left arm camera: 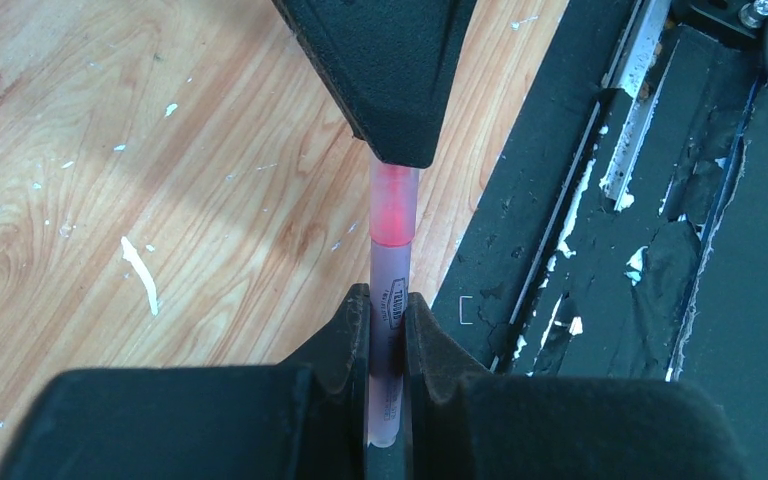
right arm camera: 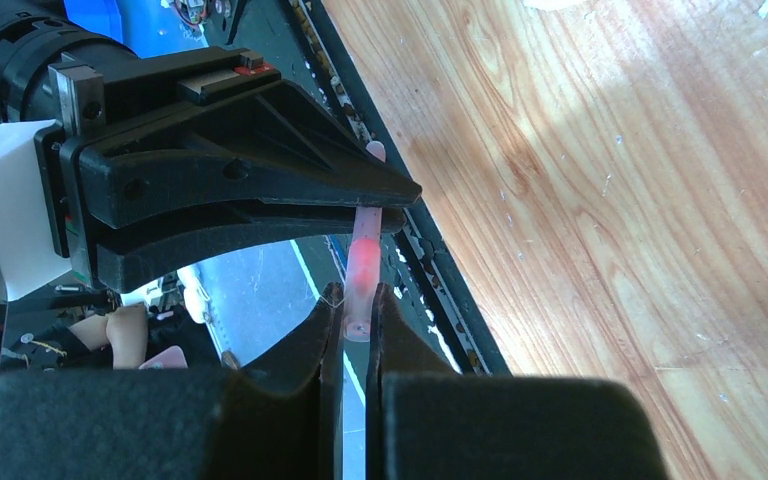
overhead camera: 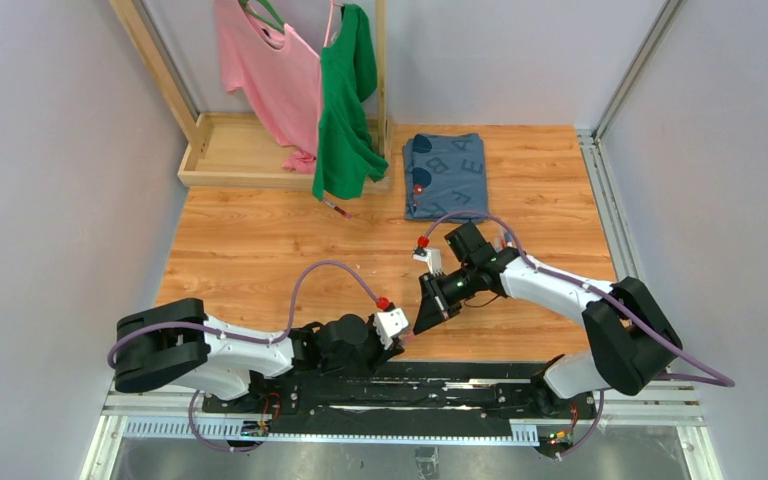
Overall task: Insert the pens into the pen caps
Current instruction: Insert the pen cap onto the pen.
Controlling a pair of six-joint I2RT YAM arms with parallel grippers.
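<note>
A: Nearest first. What sits by the arm bases?

B: Black base rail (overhead camera: 380, 385) along the table's near edge. Paint chipped, white patches showing.

A: Left gripper (left arm camera: 388, 312)?

B: Narrow, jaws pinched on the pen (left arm camera: 390, 280). They hold a pale pink translucent barrel with small print on it. The barrel's rear end pokes out behind the pads.

A: Where is the pen itself?

B: It is held between the two grippers, over the line where the wood meets the rail. It is not resting on the table (overhead camera: 260, 240).

A: Right gripper (right arm camera: 358, 305)?

B: Also narrow. It meets the left one tip to tip and clamps the cap (left arm camera: 394, 200).

A: What does the cap look like?

B: Short, clear tube glowing red, slightly wider than the barrel. It sits over the pen's front end, with a seam visible where they join. Cannot tell if it is fully home.

A: Anything on the wood close by?

B: White flecks and one white sliver (left arm camera: 140, 272), left of the pen.

A: Farther out?

B: Thin dark red pen (overhead camera: 335, 207) lying on the table just below the hem of a green shirt (overhead camera: 345, 110). It is too small for detail. To its right lies a folded blue shirt (overhead camera: 447, 175).

A: Far edge?

B: Wooden rack (overhead camera: 230, 165), with a pink shirt (overhead camera: 265, 70) hanging beside the green one.
</note>
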